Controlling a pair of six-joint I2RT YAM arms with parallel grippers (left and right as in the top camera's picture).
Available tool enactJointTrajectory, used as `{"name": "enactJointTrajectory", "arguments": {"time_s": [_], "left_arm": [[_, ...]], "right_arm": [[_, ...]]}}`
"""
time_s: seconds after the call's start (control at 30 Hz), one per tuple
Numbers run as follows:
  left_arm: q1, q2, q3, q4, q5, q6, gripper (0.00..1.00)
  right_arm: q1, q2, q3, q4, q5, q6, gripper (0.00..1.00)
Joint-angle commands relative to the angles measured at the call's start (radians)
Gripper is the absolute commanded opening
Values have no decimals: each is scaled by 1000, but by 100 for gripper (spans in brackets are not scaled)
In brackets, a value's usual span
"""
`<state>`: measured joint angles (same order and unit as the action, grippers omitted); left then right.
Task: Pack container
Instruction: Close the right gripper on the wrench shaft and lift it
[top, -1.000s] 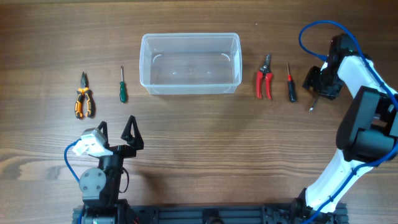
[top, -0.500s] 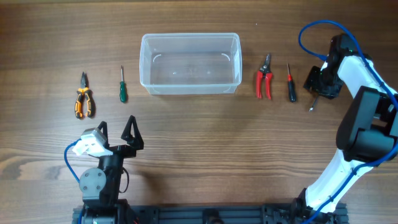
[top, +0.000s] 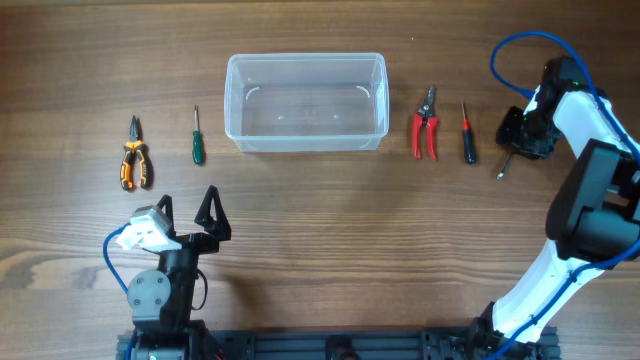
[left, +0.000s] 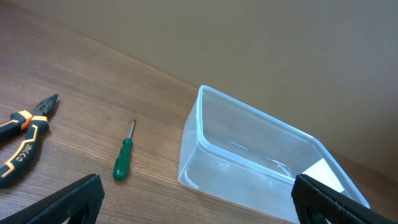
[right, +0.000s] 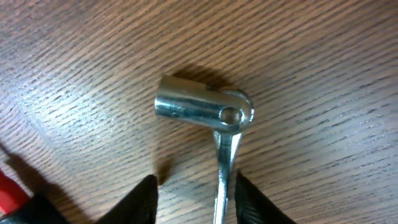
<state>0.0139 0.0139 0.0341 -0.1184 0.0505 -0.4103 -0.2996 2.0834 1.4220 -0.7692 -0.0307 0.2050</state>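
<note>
Though overhead the right arm (top: 578, 112) hides most of the socket wrench (right: 202, 106), right fingers (right: 146, 199) straddle its shaft unclamped, left fingers (left: 74, 199) wide apart.

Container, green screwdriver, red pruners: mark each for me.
container (top: 305, 146): overhead view, on the near long wall.
green screwdriver (top: 198, 150): overhead view, on the handle.
red pruners (top: 418, 138): overhead view, on one red handle.

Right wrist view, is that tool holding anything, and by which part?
Nothing yet: the right tool straddles the wrench handle just below its head, not clamped.
</note>
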Motion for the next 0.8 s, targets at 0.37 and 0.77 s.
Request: {"name": "enactJointTrajectory", "arguments": {"time_s": [0.37, 0.77], "left_arm": [[-4, -6, -8, 3, 8, -13, 100], [-4, -6, -8, 3, 8, -13, 100]], "right_arm": [[-9, 65, -14, 0, -10, 3, 27], [-9, 65, -14, -2, 11, -4, 9]]}}
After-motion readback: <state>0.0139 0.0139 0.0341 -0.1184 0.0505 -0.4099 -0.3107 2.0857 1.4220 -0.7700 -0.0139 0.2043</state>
